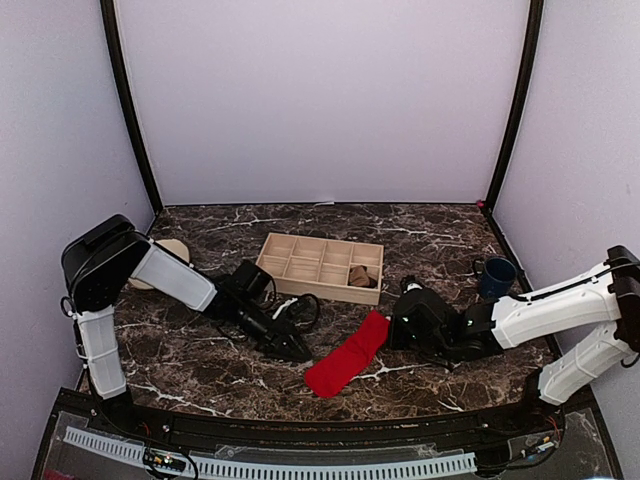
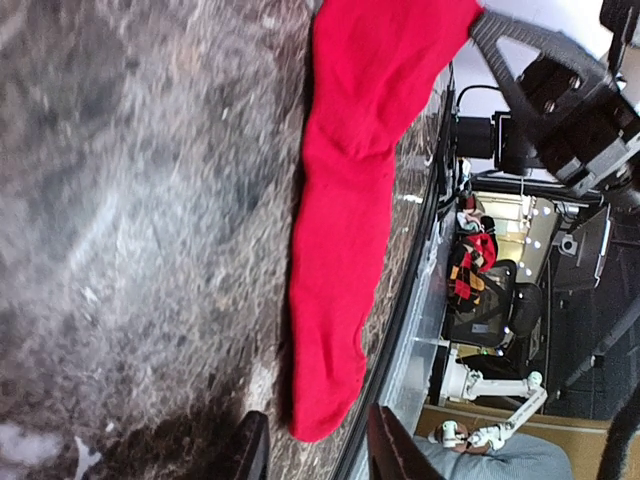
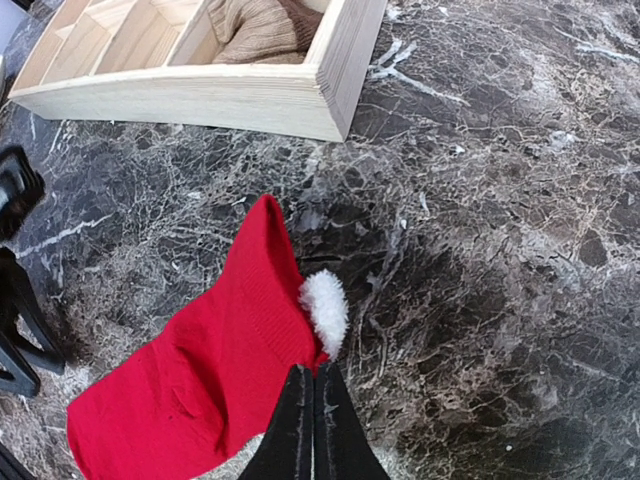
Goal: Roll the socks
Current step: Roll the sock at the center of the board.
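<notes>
Lying flat on the dark marble tabletop (image 1: 190, 365), the bright red fabric sock (image 1: 350, 356) stretched between both arms, apparently so each could work one end. The right gripper (image 3: 306, 388) had fingers pressed together at its white-tufted edge, whether on fabric was unclear; the left gripper (image 2: 318, 432) was spread either side of the opposite tip. The tan-brown knitted sock (image 3: 255, 25) sat bundled in the pale wooden tray (image 3: 200, 100).

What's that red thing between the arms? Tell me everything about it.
The red sock lies flat, unrolled, on the dark marble table. It looks like soft knit fabric, with a white fluffy pom-pom at its cuff. The right gripper is closed at the cuff edge; the open left gripper faces its toe.
</notes>
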Controlling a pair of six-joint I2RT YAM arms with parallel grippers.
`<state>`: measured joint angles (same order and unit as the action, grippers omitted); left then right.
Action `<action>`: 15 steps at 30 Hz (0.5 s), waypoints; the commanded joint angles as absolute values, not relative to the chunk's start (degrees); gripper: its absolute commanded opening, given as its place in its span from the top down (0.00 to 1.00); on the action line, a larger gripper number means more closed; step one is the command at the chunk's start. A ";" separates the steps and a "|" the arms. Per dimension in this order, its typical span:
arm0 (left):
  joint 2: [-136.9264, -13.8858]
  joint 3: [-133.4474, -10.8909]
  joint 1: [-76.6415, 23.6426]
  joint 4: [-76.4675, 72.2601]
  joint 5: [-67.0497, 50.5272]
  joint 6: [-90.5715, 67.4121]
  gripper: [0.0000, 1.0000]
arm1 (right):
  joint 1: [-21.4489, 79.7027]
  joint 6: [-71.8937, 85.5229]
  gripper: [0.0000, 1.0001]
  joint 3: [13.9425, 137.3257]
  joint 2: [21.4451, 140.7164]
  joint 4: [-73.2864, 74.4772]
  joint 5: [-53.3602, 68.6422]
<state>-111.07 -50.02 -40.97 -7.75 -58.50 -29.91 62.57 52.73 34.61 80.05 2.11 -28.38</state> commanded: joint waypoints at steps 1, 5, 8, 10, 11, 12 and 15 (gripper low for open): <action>-106.68 -54.31 -40.52 -6.70 -55.44 -32.50 0.63 | 64.48 51.03 1.00 36.50 80.91 4.08 -31.52; -106.97 -58.64 -40.98 -9.11 -55.39 -38.27 0.58 | 65.52 49.62 1.00 36.50 80.90 4.14 -33.00; -108.06 -62.36 -42.15 -9.15 -54.52 -40.78 0.54 | 66.18 48.18 1.00 36.24 80.67 3.65 -33.50; -109.35 -64.54 -42.80 -9.60 -53.88 -42.40 0.52 | 66.67 47.23 1.00 36.13 80.47 3.28 -33.71; -110.24 -65.56 -43.14 -10.19 -53.84 -43.27 0.52 | 66.94 46.83 1.00 36.06 80.38 3.12 -33.71; -111.13 -66.42 -43.34 -10.93 -54.13 -44.07 0.50 | 67.09 46.39 1.00 36.02 80.23 2.93 -33.69; -114.15 -68.59 -43.68 -14.12 -55.58 -44.78 0.46 | 67.39 44.90 1.00 35.91 79.70 2.04 -32.49</action>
